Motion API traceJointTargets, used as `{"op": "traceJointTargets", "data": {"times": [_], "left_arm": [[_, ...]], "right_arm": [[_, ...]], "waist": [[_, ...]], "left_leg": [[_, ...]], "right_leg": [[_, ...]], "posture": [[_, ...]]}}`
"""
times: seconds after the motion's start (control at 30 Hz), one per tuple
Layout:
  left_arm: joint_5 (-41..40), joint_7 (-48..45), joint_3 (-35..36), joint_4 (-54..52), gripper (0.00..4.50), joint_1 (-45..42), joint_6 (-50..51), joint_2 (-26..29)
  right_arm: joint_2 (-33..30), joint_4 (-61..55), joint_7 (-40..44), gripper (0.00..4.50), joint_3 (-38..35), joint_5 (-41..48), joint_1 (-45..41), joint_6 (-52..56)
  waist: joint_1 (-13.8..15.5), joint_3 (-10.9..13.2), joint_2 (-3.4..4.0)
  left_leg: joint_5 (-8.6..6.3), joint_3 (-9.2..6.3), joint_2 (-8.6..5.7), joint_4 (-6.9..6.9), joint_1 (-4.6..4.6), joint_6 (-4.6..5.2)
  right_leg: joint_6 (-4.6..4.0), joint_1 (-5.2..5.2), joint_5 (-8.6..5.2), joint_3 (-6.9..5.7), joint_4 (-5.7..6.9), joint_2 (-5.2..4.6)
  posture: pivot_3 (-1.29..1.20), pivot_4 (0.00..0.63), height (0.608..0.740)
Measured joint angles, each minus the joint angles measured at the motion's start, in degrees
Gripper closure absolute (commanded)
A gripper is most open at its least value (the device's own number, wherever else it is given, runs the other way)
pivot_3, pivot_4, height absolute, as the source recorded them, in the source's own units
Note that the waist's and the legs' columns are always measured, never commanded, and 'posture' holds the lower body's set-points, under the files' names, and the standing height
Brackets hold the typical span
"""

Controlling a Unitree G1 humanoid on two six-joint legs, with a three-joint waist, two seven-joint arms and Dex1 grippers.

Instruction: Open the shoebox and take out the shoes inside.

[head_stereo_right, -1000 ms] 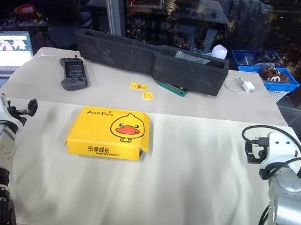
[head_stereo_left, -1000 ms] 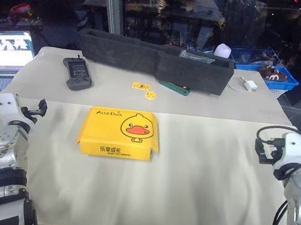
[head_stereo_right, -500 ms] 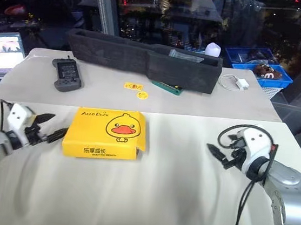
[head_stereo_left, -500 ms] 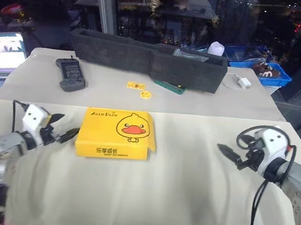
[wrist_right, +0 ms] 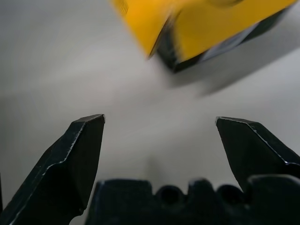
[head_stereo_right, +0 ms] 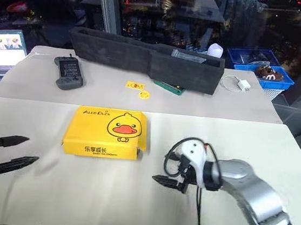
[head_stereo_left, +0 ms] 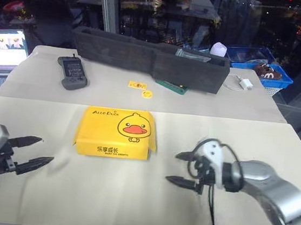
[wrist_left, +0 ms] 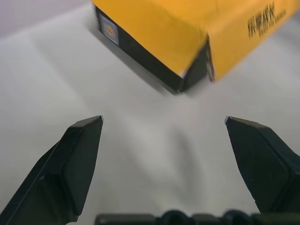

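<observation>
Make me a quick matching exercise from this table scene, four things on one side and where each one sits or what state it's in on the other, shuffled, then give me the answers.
Things:
1. shoebox
2. left gripper
3. handheld controller
4. long black foam tray

Places or states:
A. lying flat near the table's far left, close to the laptop
B. stretched across the back of the table
C. lid shut, duck face up, in the middle of the table
D. open, fingers pointing toward the box from its left side

Pairs: 1-C, 2-D, 3-A, 4-B
</observation>
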Motion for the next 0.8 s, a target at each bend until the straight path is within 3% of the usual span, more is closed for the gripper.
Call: {"op": "traceJointTargets", "data": {"times": [0.03, 0.23, 0.4, 0.57, 0.73, 0.8], "left_arm": [[0.0, -0.1, 0.1, -0.3, 0.00, 0.3, 0.1, 0.0], [-0.1, -0.1, 1.6, -4.4, 0.00, 3.0, 0.5, -0.7], [0.0, 0.7, 1.3, -5.3, 0.00, 2.4, 1.6, -0.8], [0.1, 0.7, 0.4, -5.1, 0.00, 0.7, 2.7, -0.4], [1.3, -0.2, -0.4, -3.7, 0.00, -2.0, 2.8, 2.4], [1.5, -0.4, -0.9, -3.0, 0.00, -2.7, 2.8, 2.7]], "right_arm": [[-0.2, 0.2, 0.1, 0.80, 0.4, -0.5, 0.0, -0.2], [-2.2, -0.3, 4.4, 2.83, 3.2, -1.8, -0.4, -1.7], [1.8, 0.4, 8.2, 4.40, 11.7, -4.3, -4.9, -4.2], [4.5, 2.2, 8.4, 4.48, 15.3, -7.9, -7.0, -5.7], [15.7, 7.3, -2.3, 4.48, 20.2, -16.6, -9.3, -5.8], [16.8, 8.4, -4.8, 4.48, 20.7, -18.5, -9.1, -5.7]], "waist": [[0.1, 0.0, -0.02], [0.2, -0.1, -0.09], [0.0, 0.0, -0.08], [0.2, -0.1, -0.10], [0.0, -0.1, -0.20], [0.0, -0.1, -0.19]], "left_leg": [[0.01, 0.14, -0.02, 0.13, -0.15, 0.03], [0.18, 0.73, 0.13, 0.18, -0.38, 0.45], [-0.06, 0.86, 0.94, 0.32, -0.28, 0.04], [-0.14, 1.10, 1.14, 0.38, -0.06, -0.13], [-0.11, 1.34, 1.14, 0.42, -0.11, -0.19], [-0.10, 1.46, 1.12, 0.42, -0.14, -0.20]], "right_leg": [[0.12, -0.05, 0.51, 0.00, -0.01, -0.07], [0.02, -0.15, 0.53, -0.16, -0.03, 0.21], [-0.37, -0.18, 0.66, -0.30, 0.01, 0.84], [-0.42, -0.26, 0.68, -0.37, 0.03, 0.88], [-0.59, -0.30, 0.80, -0.34, 0.20, 0.86], [-0.60, -0.37, 0.81, -0.29, 0.28, 0.83]], "posture": [[0.00, 0.150, 0.738], [0.00, 0.150, 0.738], [0.00, 0.150, 0.738], [0.00, 0.150, 0.738], [0.00, 0.150, 0.738], [0.00, 0.150, 0.738]]}}
